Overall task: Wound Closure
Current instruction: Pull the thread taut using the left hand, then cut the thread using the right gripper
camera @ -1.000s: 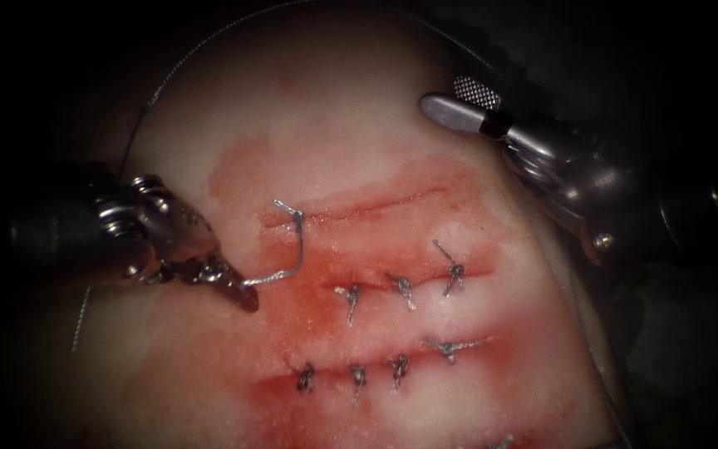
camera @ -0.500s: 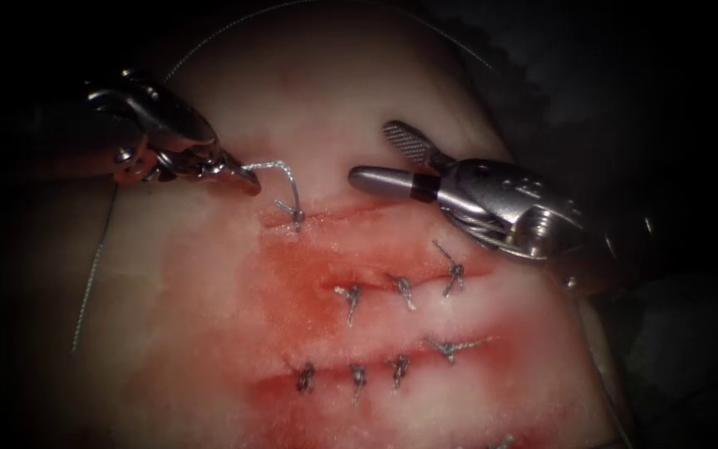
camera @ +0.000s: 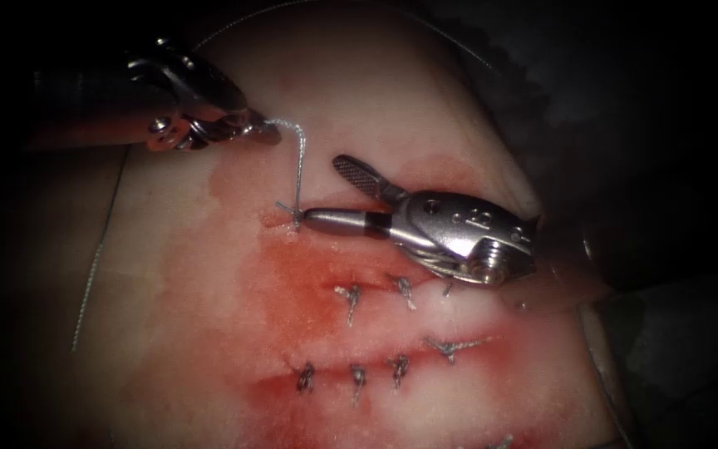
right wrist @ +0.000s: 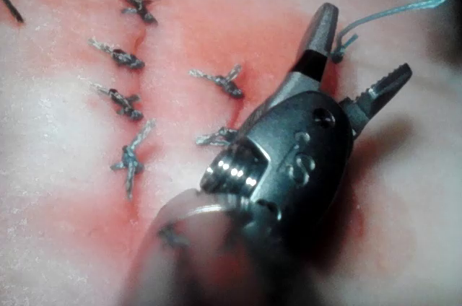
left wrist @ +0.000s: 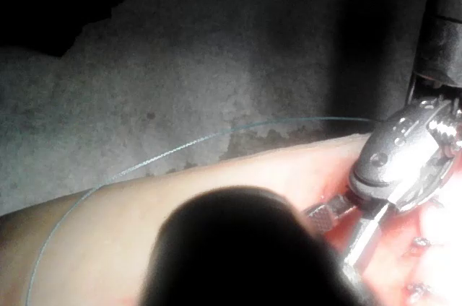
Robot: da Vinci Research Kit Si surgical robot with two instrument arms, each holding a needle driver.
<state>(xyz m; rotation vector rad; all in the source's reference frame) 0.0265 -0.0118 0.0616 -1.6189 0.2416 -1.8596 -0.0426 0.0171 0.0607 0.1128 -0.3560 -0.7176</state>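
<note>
A: What has moved since a second ago?

B: The left arm's steel pincer (camera: 261, 133) has been carried from low beside the cut up toward the far edge of the pale pork tissue (camera: 209, 333). The grey braided thread tail (camera: 299, 170) is pinched in it and is now drawn straight up from the knot (camera: 295, 216) at the left end of the uppermost red cut (camera: 351, 199).

A: And on the right?

B: The right arm's silver pincer (camera: 330, 191) has been brought in from the far right. It is spread, empty, with one jaw laid beside the knot. No needle can be made out. The tail appears presented for trimming.
</note>
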